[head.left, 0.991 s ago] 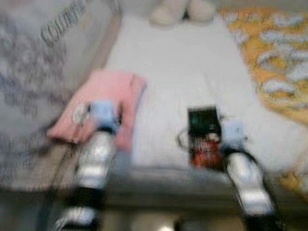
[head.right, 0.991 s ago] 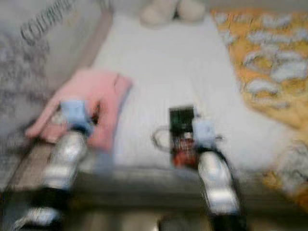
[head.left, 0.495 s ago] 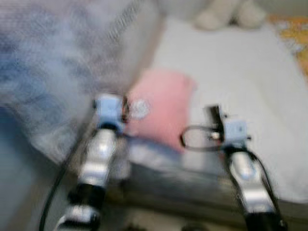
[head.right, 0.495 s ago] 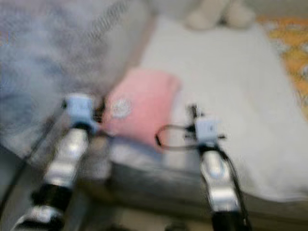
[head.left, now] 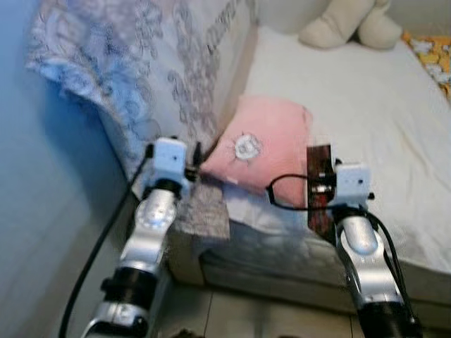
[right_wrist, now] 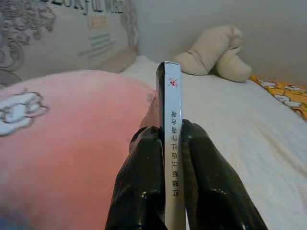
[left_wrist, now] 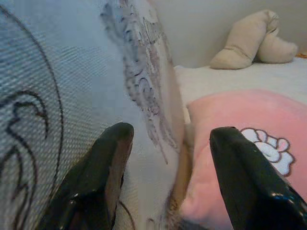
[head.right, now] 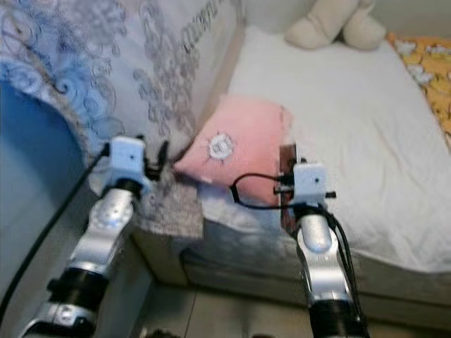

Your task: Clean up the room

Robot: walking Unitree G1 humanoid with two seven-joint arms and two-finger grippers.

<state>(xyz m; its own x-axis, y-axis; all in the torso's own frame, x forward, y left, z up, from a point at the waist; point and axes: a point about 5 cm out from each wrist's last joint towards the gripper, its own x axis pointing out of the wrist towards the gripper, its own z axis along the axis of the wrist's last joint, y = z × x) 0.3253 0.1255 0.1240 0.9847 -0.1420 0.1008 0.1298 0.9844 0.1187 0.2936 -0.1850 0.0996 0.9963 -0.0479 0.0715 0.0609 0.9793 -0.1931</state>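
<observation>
The right gripper (right_wrist: 165, 143) is clamped on a thin book (right_wrist: 171, 124), held upright on edge, spine toward the wrist camera, at the near edge of the bed (head.left: 366, 105) just right of the pink pillow (head.left: 261, 151). The left gripper (left_wrist: 168, 158) hangs with fingers (left_wrist: 108, 163) spread wide, holding nothing, at the pillow's near left corner beside the patterned blanket (head.left: 141, 63) draped left of it. Beyond the pillow lies white sheet, a beige plush toy (head.left: 349, 24) at the far end, and an orange quilt (head.right: 426, 70) to the far right.
</observation>
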